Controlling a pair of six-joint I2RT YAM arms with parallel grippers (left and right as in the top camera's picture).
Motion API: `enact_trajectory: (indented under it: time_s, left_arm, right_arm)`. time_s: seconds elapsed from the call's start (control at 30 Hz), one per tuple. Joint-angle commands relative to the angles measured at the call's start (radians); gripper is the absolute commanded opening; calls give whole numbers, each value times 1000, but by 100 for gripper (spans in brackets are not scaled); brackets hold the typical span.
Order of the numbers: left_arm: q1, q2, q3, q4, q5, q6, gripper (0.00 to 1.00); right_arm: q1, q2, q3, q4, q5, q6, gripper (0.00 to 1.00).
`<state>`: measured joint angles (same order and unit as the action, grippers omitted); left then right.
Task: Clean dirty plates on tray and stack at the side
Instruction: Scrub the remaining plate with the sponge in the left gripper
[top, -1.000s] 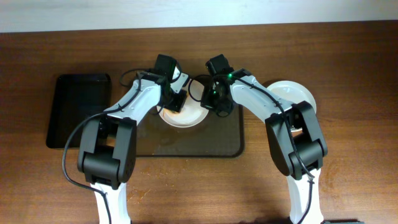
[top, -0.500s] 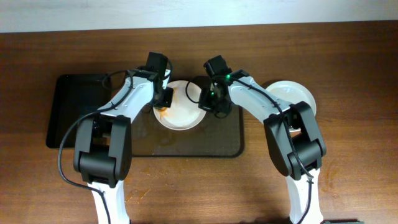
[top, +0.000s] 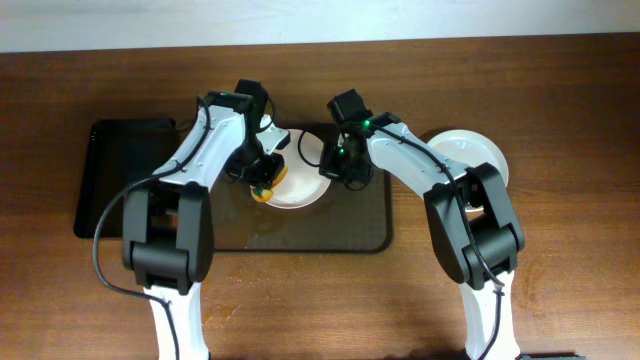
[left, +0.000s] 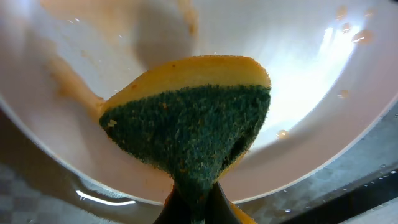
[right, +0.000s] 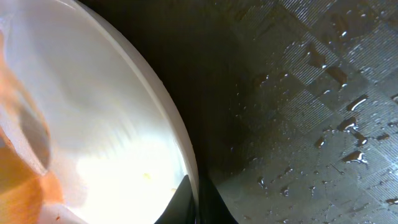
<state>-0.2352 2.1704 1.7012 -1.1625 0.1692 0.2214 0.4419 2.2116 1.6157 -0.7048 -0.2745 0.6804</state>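
Wood table (top: 560, 290) — tray (top: 335, 232) w/ one dirty plate (top: 300, 186), sponge (top: 262, 192) in it.

The dirty plate (left: 323, 81) is seen to have a smooth, glossy white surface, glazed-looking and smeared with wet orange-brown sauce. The sponge (left: 193, 137) is shown as soft yellow foam faced with a coarse, fibrous dark green scouring layer. The tray (right: 311, 137) is finished in a dark, matt, finely ribbed checker texture beaded with water drops, and the table (top: 560, 300) is made of brown wood with visible grain and a dull sheen.
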Motion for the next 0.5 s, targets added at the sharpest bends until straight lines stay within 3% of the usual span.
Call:
enact_trajectory:
  time_s: [0.0,0.1,0.3,0.47]
  left_arm:
    - [3,68,15,29,18,4,1]
    - [3,120,16,62,18,-3,1]
    - [3,172,25,-86,18,-3,0]
    - [2,175,30,-86,19,-3,1]
  right_arm:
    - [-3,35,-2,-5,39,8,4]
    - [-3,35,-2,-5,39,8,4]
    - [-3,35,-2,1,39,8,4]
    - [-3,35,-2,1,38,8,4]
